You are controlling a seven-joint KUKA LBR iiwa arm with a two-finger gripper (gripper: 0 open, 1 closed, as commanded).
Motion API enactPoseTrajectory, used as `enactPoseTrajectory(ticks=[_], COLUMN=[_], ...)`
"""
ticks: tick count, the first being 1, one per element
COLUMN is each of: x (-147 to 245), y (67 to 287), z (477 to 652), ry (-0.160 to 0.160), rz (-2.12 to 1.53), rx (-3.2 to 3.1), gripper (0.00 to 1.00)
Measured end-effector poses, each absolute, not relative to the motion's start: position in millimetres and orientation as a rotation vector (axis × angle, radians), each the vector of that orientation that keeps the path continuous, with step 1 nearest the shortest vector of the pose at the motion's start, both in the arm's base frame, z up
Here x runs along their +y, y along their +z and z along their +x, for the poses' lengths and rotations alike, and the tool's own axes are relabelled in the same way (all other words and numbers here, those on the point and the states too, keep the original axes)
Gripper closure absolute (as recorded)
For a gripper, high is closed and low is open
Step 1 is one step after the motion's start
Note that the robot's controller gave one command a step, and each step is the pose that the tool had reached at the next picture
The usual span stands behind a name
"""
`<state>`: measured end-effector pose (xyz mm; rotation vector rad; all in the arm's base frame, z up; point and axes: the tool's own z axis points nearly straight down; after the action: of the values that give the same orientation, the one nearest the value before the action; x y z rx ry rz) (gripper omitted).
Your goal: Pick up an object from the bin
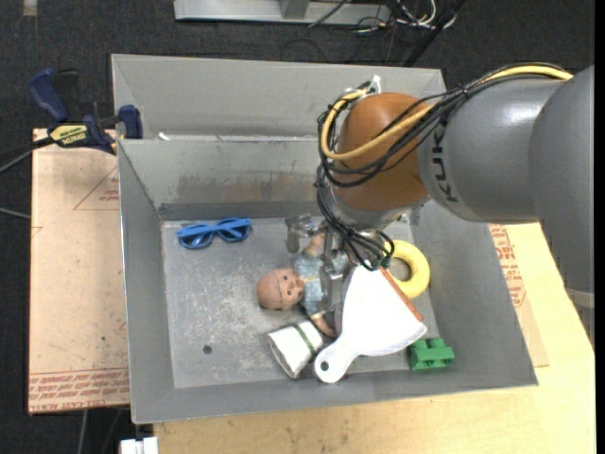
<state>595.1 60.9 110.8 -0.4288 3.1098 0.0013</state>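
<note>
My gripper (318,252) hangs low in the middle of the bin, under the orange wrist cover. It sits right over the body of a small doll (277,289), whose bald head sticks out to its left; the light blue body is mostly hidden by the gripper. A white paddle-shaped scoop (374,323) lies just right of and below the gripper, with its handle pointing to the front. A short white cup (292,349) lies on its side below the doll.
Blue sunglasses (216,232) lie at the back left of the bin floor. A yellow tape roll (414,265) sits to the right, partly under the scoop, and a green block (431,354) lies near the front right corner. The arm spans the bin's right side.
</note>
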Motion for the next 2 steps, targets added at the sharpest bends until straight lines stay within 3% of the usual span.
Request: enactPoseTrajectory(ticks=[1, 2], x=[59.9, 59.9], y=[74.2, 74.2], z=[571.6, 571.6], ry=[-0.003, -0.003], rz=[-0.783, -0.782], rx=[3.048, 3.048], gripper=[1.00, 1.00])
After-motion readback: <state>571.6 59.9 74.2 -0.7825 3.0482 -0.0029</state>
